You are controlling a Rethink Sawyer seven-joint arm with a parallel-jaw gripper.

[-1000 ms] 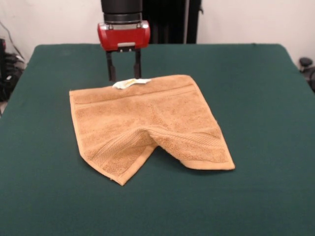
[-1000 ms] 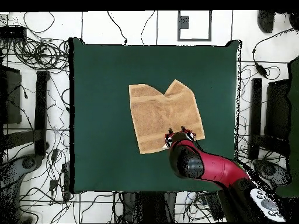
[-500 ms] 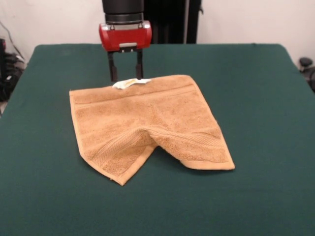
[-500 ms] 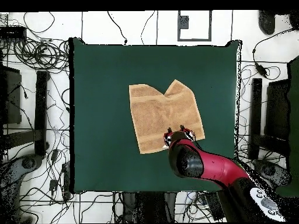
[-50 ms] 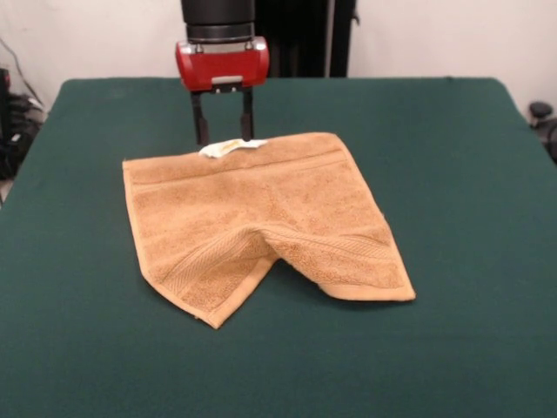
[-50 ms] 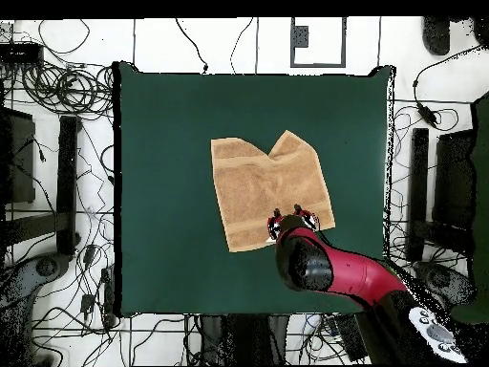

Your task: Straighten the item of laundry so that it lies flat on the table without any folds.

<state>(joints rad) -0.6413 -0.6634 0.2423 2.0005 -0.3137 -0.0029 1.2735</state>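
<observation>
The item of laundry (image 5: 261, 222) is a tan-orange towel lying on the dark green table (image 5: 452, 174). Its near edge is pulled into a fold, leaving a notch between two pointed corners. A small white tag (image 5: 228, 147) sits on its far edge. My gripper (image 5: 223, 138) hovers open just behind that far edge, its two dark fingers (image 5: 201, 129) straddling the tag with nothing between them. In the overhead view the towel (image 6: 270, 186) shows the notch on its top edge, and the gripper (image 6: 292, 216) is at its bottom edge with the red arm (image 6: 344, 277) behind.
Cables and equipment (image 6: 57, 143) lie on the floor around the table (image 6: 162, 191). Wide bare green cloth surrounds the towel on all sides.
The gripper has drifted slightly to the right in the front view since one second ago. The towel has not moved.
</observation>
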